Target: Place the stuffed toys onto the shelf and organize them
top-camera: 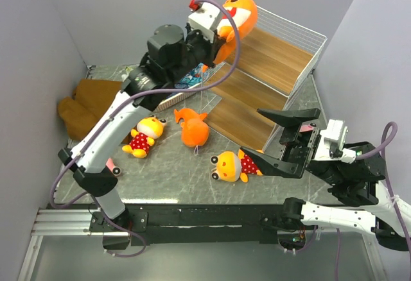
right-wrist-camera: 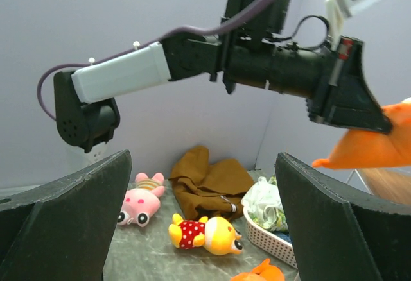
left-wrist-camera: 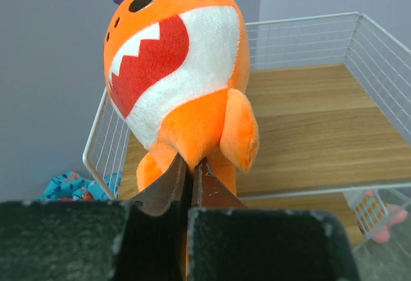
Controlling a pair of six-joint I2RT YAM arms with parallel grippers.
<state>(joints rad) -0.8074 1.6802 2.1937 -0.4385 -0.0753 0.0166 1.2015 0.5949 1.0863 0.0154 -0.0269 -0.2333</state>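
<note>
1. Left gripper (left-wrist-camera: 189,169): pinched narrow on the bottom seam of a big orange toothy shark plush (left-wrist-camera: 180,82), held upright with the red-and-white mouth toward the wrist camera.
2. Carried over the far left rim of the tall white wire-grid shelf with light brown wooden plank tiers (top-camera: 276,53), which fills the far right corner of the grey marbled table (top-camera: 180,178). Cannot tell whether touching the wire.
3. Right gripper (top-camera: 252,132): spread wide, gripping nothing, hovering at the table's right side by the shelf's near end.
4. Second big orange shark plush (top-camera: 192,129): lying mid-table, just beside the shelf's lowest plank.
5. Small yellow-headed doll in a red polka-dot dress (top-camera: 144,136): lying left of centre.
6. Second yellow-headed doll (top-camera: 232,164): close to the near edge, just beside the right gripper's lower finger.
7. Small pink striped plush (right-wrist-camera: 142,203): near the near left corner, partly hidden behind the left arm from above.
8. Crumpled brown cloth (top-camera: 87,104): at the left edge.
9. Low white oval basket (right-wrist-camera: 266,236): holding patterned clothes, just beside the cloth, toward the far edge.
</note>
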